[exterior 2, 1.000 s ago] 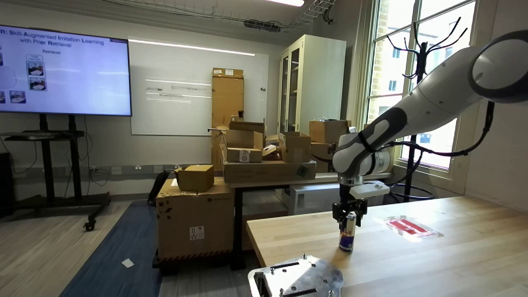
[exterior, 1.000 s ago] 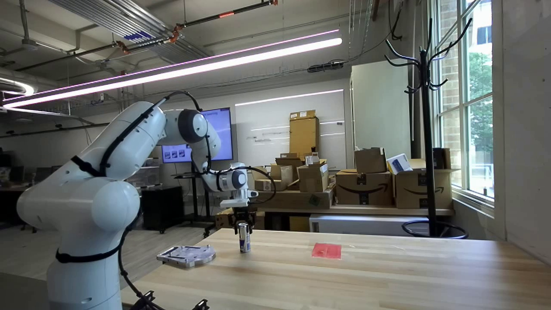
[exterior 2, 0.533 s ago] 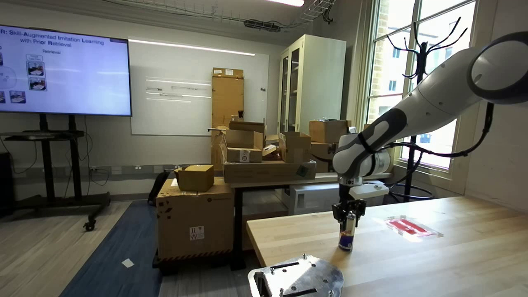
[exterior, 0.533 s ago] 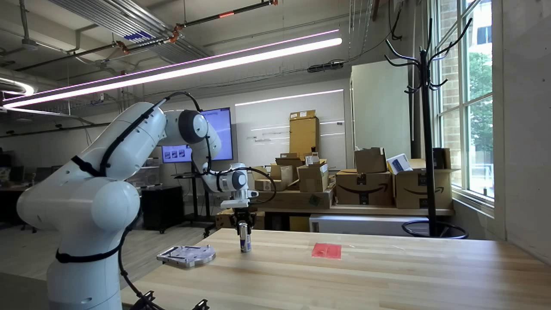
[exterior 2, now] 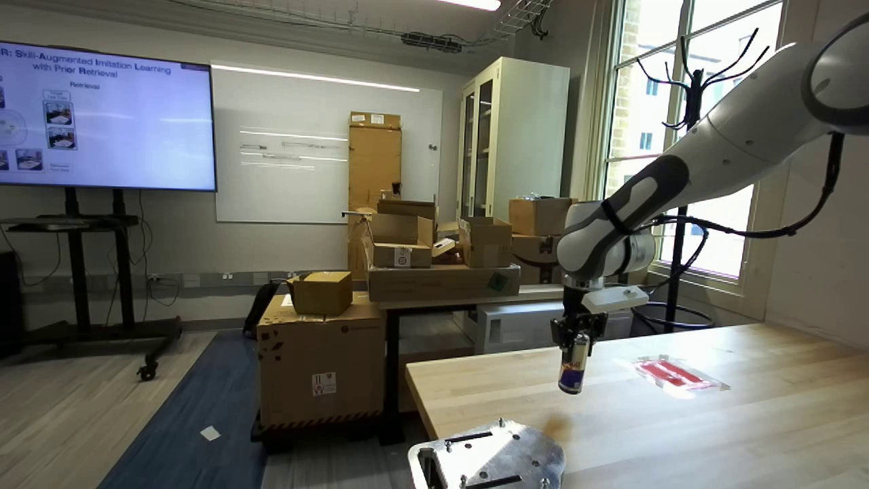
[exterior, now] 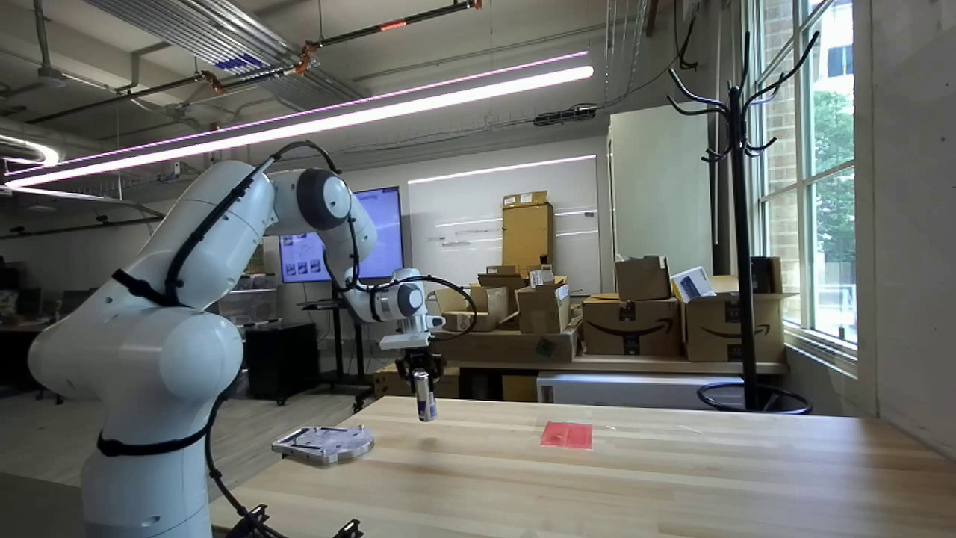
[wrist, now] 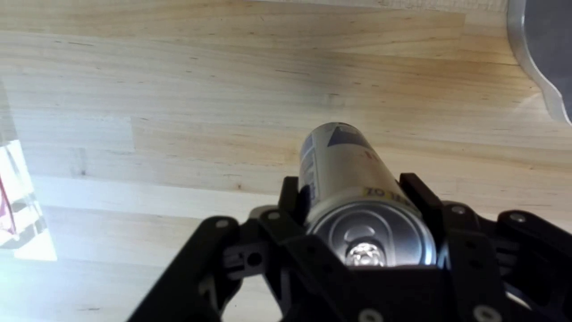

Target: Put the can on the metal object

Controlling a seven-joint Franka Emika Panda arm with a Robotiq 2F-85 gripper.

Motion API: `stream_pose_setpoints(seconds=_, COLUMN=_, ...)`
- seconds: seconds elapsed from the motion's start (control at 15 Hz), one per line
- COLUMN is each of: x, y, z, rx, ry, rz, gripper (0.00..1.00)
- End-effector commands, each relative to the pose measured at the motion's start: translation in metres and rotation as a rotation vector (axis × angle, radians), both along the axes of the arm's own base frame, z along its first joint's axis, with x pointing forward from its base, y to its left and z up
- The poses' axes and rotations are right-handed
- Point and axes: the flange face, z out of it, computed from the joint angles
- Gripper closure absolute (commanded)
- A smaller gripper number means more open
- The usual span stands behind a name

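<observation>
The can [exterior: 426, 400] is slim, silvery-white with dark blue bands; it also shows in an exterior view [exterior 2: 572, 375] and in the wrist view [wrist: 342, 161]. My gripper [exterior: 420, 373] is shut on its upper part, one finger on each side; the gripper also shows in an exterior view [exterior 2: 577, 341] and in the wrist view [wrist: 351, 188]. The can hangs above the table, slightly tilted, with its shadow below. The metal object [exterior: 325, 444], a flat silvery plate with slots and holes, lies on the table; it shows in an exterior view [exterior 2: 499, 451] and at the wrist view's upper right [wrist: 547, 53].
A flat red item [exterior: 566, 435] lies on the wooden table [exterior: 635, 486]; it also shows in an exterior view [exterior 2: 672, 373]. Cardboard boxes [exterior: 631, 325] stand on a bench behind the table. A black coat stand [exterior: 743, 246] stands near the window.
My gripper has risen with the can in it. The can stood on the table half a second ago and is now off it, a little tilted. The metal object has not moved.
</observation>
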Motion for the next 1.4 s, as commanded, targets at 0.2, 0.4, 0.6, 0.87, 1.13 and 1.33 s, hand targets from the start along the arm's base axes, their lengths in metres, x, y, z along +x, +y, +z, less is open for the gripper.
stream_pose_setpoints(seconds=0.2, x=-0.057, y=0.058, z=0.067, rx=-0.041, ry=-0.043, rz=0.128, gripper=0.66)
stream_pose_setpoints(seconds=0.4, x=-0.076, y=0.104, z=0.066, rx=-0.060, ry=-0.024, rz=0.211, gripper=0.66)
stream_pose_setpoints(seconds=0.6, x=-0.091, y=0.151, z=0.054, rx=-0.078, ry=-0.002, rz=0.295, gripper=0.66)
stream_pose_setpoints(seconds=0.87, x=-0.109, y=0.198, z=0.040, rx=-0.091, ry=0.024, rz=0.376, gripper=0.66)
stream_pose_setpoints(seconds=1.13, x=-0.120, y=0.229, z=0.023, rx=-0.088, ry=0.050, rz=0.435, gripper=0.66)
stream_pose_setpoints(seconds=1.33, x=-0.122, y=0.240, z=0.009, rx=-0.090, ry=0.068, rz=0.464, gripper=0.66)
